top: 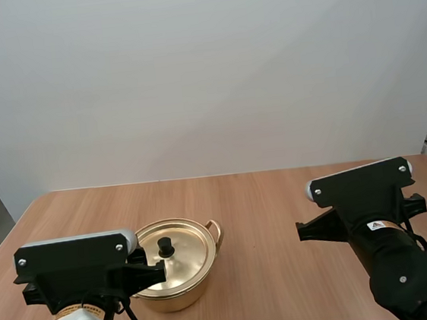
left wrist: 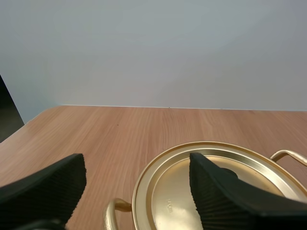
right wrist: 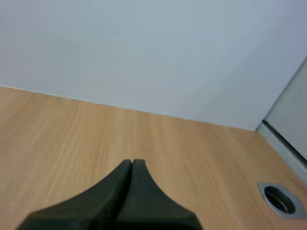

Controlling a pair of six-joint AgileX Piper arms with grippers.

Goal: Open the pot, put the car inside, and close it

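Pot (top: 184, 256), lidded, lies below spread left hand (left wrist: 137, 173); right hand (right wrist: 132, 166) closed.

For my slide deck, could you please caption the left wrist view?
Open left gripper poised over the lid of a gold pot on a wooden table.

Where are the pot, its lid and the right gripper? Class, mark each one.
lid (top: 164, 247): high view, on its black knob.
pot (top: 174, 295): high view, on its gold side wall.
right gripper (right wrist: 132, 164): right wrist view, where the shut fingertips meet.
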